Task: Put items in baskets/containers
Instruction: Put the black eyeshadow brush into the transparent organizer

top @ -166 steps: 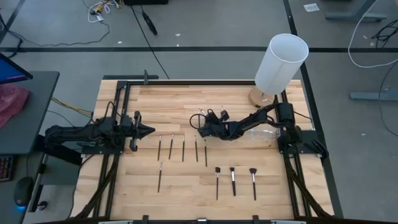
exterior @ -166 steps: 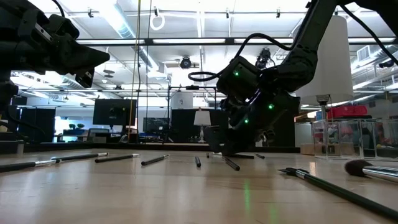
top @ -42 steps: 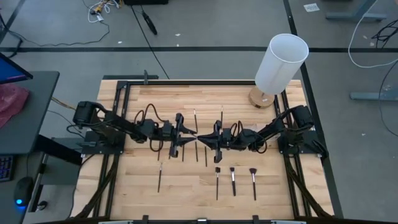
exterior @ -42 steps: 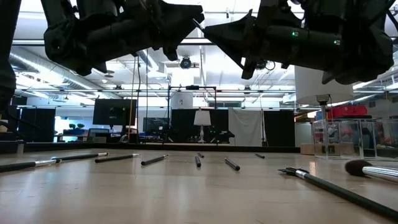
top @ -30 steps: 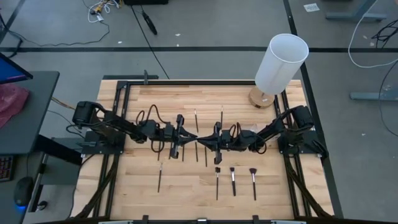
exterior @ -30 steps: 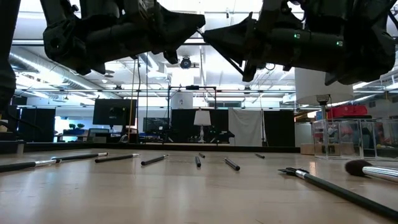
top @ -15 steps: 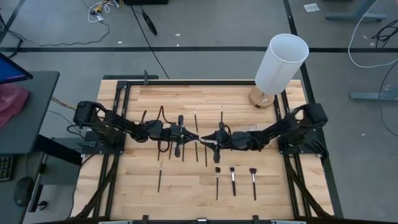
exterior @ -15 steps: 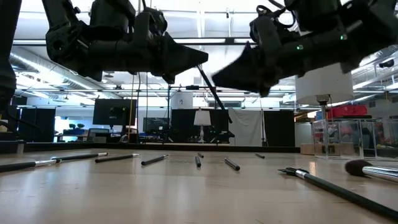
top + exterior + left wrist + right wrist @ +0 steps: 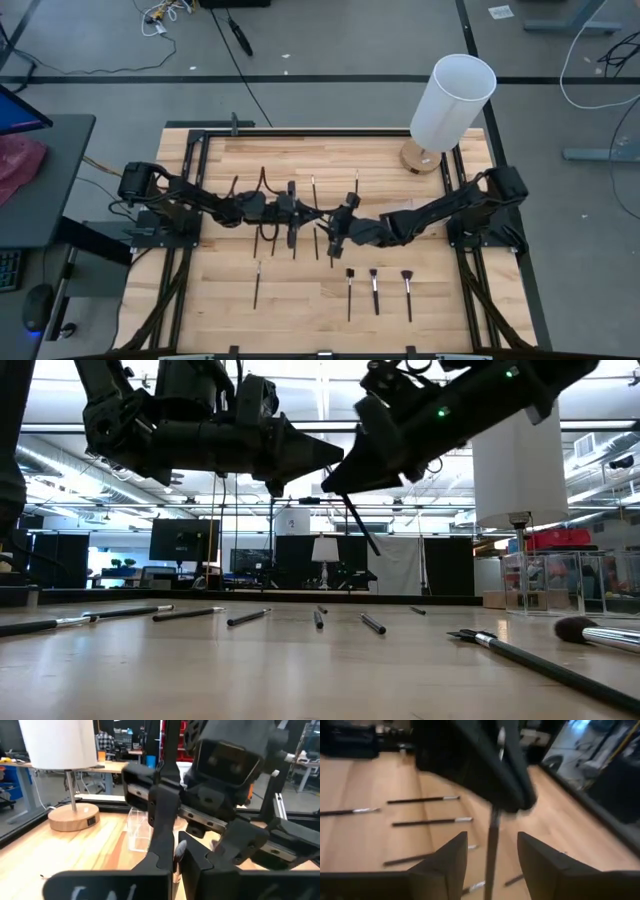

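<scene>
Above mid-tabletop (image 9: 400,300), the left gripper (image 9: 325,457) jaws pinch one brush (image 9: 358,525) hanging tilted, seemingly a handover; the right gripper (image 9: 490,851) jaws stand apart around it; other brushes (image 9: 376,290) lie below; the clear holder (image 9: 138,828) waits near the lamp (image 9: 450,100).

No legible text, label, brand, number or sign is showing in any view — nothing readable is appearing on the table, the arms or the room beyond.
</scene>
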